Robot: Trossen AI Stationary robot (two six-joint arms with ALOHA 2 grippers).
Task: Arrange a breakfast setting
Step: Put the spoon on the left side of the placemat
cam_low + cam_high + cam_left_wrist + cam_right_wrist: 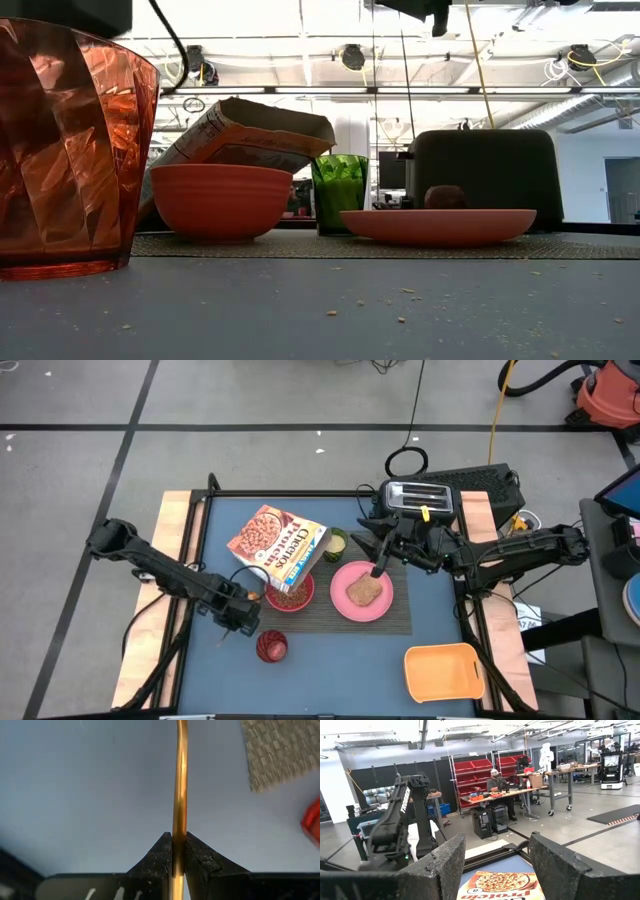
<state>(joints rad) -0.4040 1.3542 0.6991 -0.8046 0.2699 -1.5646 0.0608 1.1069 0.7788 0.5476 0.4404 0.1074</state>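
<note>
Overhead and table-level views of a breakfast setting on a blue table [330, 670]. A dark striped placemat [395, 622] lies at the centre. On it sits a pink-red bowl [290, 592] holding brown cereal, and just to its right a larger pink plate [340, 603] carrying a brown toast slice [363, 591]. A Cheerios cereal box [277, 545] leans tilted over the bowl's far rim; in the low view the box [240, 135] rises behind the bowl [221, 200]. A green tumbler [339, 193] stands between bowl and plate [437, 226], toward the far side. A red faceted tumbler [272, 647] stands off the mat, near the table's front edge. A black toaster [420, 500] sits at the far edge, and an orange tray [443, 670] lies at the front right corner.

The left gripper [243, 612] hangs just left of the bowl, above bare table beside the mat's corner; its wrist view shows the fingers [197, 862] clenched on a thin golden spoon handle [180, 795]. The spoon's bowl end lies outside the view. The right gripper [385, 555] hovers at the plate's far edge, near the toast; its wrist view shows the fingers [555, 860] parted with nothing between them, the cereal box [502, 887] visible beyond. A seated person [496, 782] appears in the room behind.
</note>
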